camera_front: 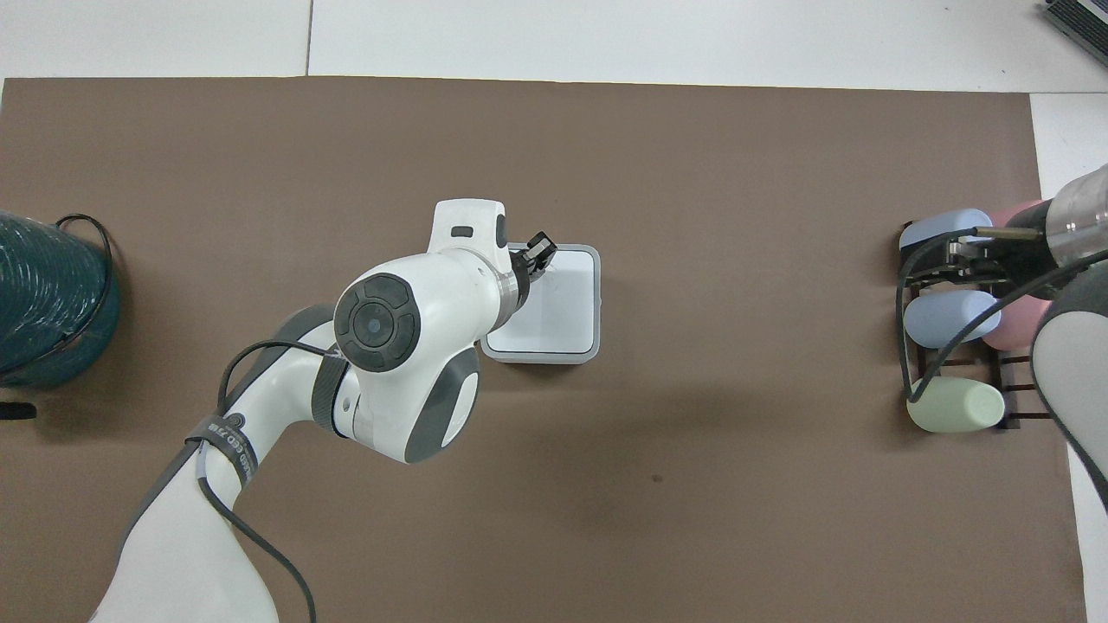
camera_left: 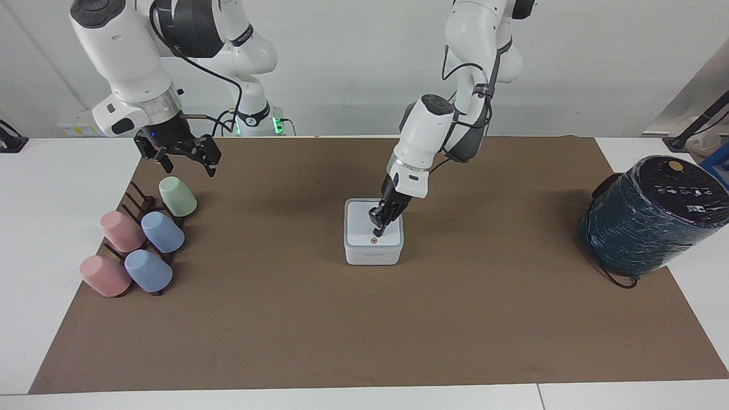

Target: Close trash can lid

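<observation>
The white square trash can (camera_left: 373,256) stands in the middle of the brown mat. Its lid (camera_left: 360,223) lies flat on top of it, orange dot (camera_left: 373,240) facing up; it also shows in the overhead view (camera_front: 564,303). My left gripper (camera_left: 377,229) is shut, and its fingertips point down and touch the lid close to the dot; in the overhead view the left gripper (camera_front: 538,252) is over the lid's edge. My right gripper (camera_left: 185,162) is open and empty, and waits in the air over the cup rack.
A dark rack with several pastel cups (camera_left: 142,239) lies at the right arm's end of the mat, also in the overhead view (camera_front: 950,316). A large dark teal wrapped cylinder (camera_left: 649,222) stands at the left arm's end.
</observation>
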### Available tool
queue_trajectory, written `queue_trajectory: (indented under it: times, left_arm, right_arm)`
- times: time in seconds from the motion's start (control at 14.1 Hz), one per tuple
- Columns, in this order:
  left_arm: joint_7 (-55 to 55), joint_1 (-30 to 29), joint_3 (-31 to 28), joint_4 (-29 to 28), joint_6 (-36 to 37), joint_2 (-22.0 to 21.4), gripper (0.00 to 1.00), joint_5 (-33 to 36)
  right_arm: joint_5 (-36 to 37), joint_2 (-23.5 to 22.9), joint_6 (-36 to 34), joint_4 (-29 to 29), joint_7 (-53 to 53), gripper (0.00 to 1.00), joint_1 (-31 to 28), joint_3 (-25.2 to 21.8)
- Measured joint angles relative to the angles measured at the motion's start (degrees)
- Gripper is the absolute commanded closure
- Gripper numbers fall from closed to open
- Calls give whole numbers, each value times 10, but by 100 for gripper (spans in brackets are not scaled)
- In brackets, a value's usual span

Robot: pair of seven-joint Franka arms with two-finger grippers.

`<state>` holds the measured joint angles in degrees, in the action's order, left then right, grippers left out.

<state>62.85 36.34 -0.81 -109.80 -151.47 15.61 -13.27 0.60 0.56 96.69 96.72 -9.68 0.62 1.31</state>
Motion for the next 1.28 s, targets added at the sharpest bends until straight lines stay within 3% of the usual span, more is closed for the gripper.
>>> queue_trajectory:
  times: [0.14, 0.28, 0.57, 0.78, 1.14, 1.28]
  left_arm:
    - [0, -1, -2, 17, 35, 3, 100, 0]
    - [-1, -13, -6, 56, 118, 9, 100, 5]
    - [-57, -87, -9, 140, 307, -10, 100, 16]
    - [-147, -166, -12, 166, 414, -40, 100, 18]
    - [-363, -325, -15, 172, 502, -74, 99, 40]
    - [-430, -367, -15, 172, 513, -83, 86, 52]
  right_arm:
    - [0, 0, 0, 0, 0, 0, 0, 0]
    - [0, 0, 0, 0, 0, 0, 0, 0]
    - [0, 0, 0, 0, 0, 0, 0, 0]
    - [0, 0, 0, 0, 0, 0, 0, 0]
    - [0, 0, 0, 0, 0, 0, 0, 0]
    - [0, 0, 0, 0, 0, 0, -1, -1]
